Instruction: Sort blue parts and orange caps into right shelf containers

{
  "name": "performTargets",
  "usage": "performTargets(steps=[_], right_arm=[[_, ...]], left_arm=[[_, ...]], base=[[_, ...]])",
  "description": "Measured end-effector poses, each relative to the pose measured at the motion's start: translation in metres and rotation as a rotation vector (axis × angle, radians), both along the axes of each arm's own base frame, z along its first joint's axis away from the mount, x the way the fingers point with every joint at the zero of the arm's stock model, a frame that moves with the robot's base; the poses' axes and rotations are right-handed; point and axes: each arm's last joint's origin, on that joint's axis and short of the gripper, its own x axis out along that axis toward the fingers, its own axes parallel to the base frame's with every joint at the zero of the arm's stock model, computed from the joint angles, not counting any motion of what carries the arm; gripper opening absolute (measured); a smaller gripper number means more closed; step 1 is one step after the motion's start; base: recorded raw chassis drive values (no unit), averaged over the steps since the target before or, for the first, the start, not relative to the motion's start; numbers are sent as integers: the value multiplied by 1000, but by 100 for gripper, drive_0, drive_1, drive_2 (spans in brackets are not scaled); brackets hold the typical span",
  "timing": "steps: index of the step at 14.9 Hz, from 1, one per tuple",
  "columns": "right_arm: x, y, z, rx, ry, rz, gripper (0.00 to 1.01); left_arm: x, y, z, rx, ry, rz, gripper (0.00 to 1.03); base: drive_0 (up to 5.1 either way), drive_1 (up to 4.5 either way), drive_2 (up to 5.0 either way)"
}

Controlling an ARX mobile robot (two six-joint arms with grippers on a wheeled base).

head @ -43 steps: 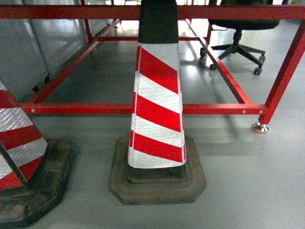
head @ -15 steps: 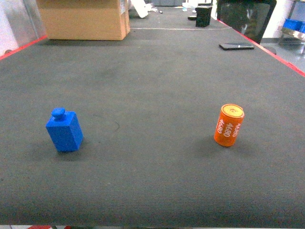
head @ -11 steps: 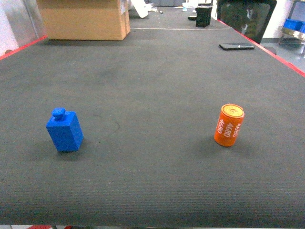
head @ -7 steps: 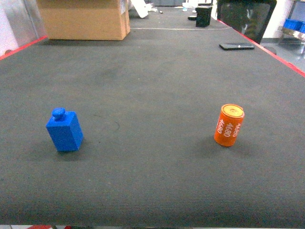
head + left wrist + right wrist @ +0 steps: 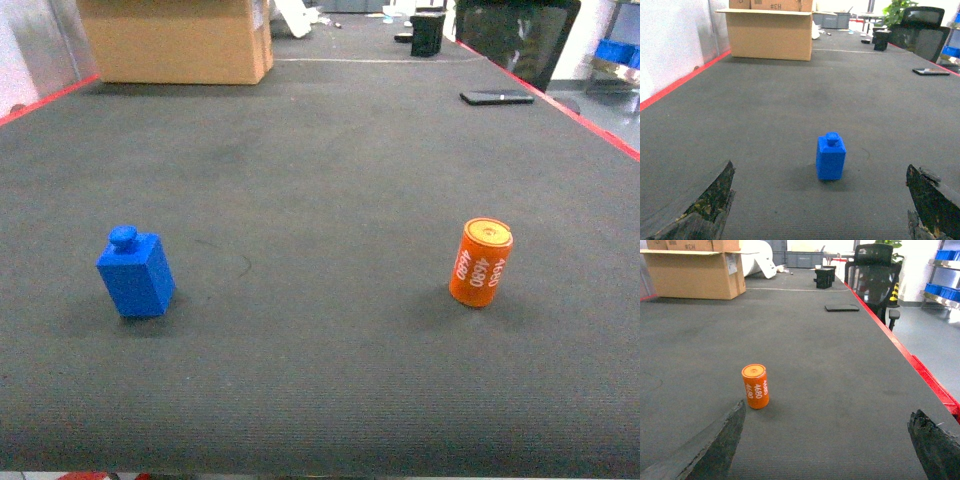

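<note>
A blue part (image 5: 136, 274) stands upright on the dark ribbed counter (image 5: 320, 180), at about 8 o'clock in the head view, a blocky piece with a small round knob on top. An orange cap (image 5: 481, 262) stands well apart from it at about 4 o'clock, a short cylinder with a paler top and white "4680" printed down its side. Neither touches anything but the counter.

In the left wrist view the blue part sits ahead of the left end effector (image 5: 822, 210), lined up with the gap between its two worn dark fingertips (image 5: 705, 205), which show only at the lower corners. The fingers are spread wide and grasp nothing. In the right wrist view the right end effector (image 5: 827, 450) is likewise released, its fingertips (image 5: 715, 447) far apart at the bottom corners, with the orange cap ahead at about 10 o'clock of the gap, nearer the left finger.

At the far end of the counter, at 11 o'clock in the head view, is a brown cardboard box (image 5: 172, 38). A black phone (image 5: 496, 97) lies flat at about 1 o'clock near the red edge of the counter, and a small black object (image 5: 427, 32) stands beyond it. A black office chair (image 5: 875, 275) stands off the right side, and blue bins (image 5: 942, 290) on a shelf show at the far right edge
</note>
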Motion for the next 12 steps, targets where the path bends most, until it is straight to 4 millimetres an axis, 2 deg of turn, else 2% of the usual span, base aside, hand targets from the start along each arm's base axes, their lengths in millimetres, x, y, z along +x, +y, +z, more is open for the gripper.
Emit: performTargets(steps=[12], right_arm=[[0, 0, 0, 0, 0, 0, 98]], left_arm=[[0, 0, 0, 0, 0, 0, 98]], base=[[0, 0, 0]])
